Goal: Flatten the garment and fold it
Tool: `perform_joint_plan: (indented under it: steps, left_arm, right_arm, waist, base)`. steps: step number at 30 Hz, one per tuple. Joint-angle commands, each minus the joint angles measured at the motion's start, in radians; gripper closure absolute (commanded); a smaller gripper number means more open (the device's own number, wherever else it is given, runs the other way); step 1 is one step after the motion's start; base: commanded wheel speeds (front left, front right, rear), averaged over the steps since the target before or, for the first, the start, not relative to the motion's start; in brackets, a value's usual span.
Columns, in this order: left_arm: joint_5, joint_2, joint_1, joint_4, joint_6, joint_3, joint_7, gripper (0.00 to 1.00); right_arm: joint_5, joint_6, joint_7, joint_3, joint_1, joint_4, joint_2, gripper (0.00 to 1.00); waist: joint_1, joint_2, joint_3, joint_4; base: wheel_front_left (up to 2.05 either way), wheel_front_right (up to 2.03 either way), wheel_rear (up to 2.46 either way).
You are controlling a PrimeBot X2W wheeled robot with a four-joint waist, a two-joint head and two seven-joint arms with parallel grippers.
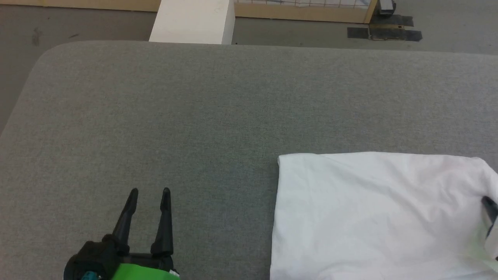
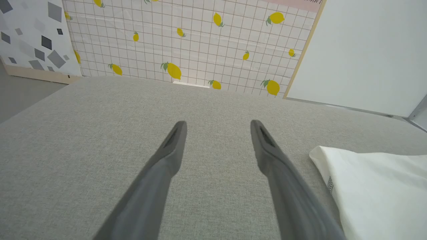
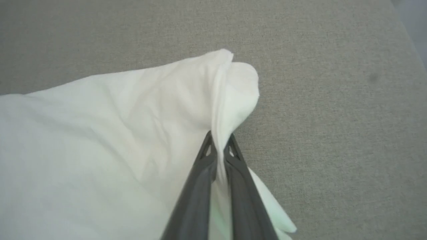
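White garment [image 1: 369, 214]: flat, four o'clock on grey table [image 1: 194, 116]. Right gripper [image 3: 218, 146]: pinching its corner, likely to fold it over. Left gripper [image 1: 149, 190]: wide, empty, seven o'clock.

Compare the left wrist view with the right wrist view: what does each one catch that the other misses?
Left wrist, not right wrist: the open, empty left gripper, the lemon-printed grid backdrop and a white wall panel. Right wrist, not left wrist: the right gripper, shut on a pinched-up fold of cloth. Both: the white thin fabric garment lying on the grey woven table top.
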Motion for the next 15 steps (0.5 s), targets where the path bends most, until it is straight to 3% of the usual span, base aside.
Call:
perform_joint_plan:
  steps: [1,9,15]
  left_arm:
    - [-0.007,-0.009,-0.002,0.006,-0.004,-0.005,-0.005,0.0]
    - [-0.011,-0.025,-0.006,0.029,-0.011,-0.013,-0.005,0.0]
    - [-0.014,-0.027,-0.014,0.038,-0.021,-0.019,-0.005,0.0]
  right_arm:
    - [0.016,-0.002,0.019,0.018,0.012,-0.034,0.012,1.0]
    - [0.101,-0.002,0.146,0.234,0.043,-0.22,0.062,1.0]
    - [0.131,-0.002,0.179,0.411,0.014,-0.263,0.065,1.0]
  waist:
    - [0.0,0.0,-0.003,-0.006]
    - [0.0,0.0,-0.016,-0.01]
    - [0.0,0.0,-0.015,0.009]
  base:
    - [0.0,0.0,0.0]
    - [0.0,0.0,0.0]
    - [0.0,0.0,0.0]
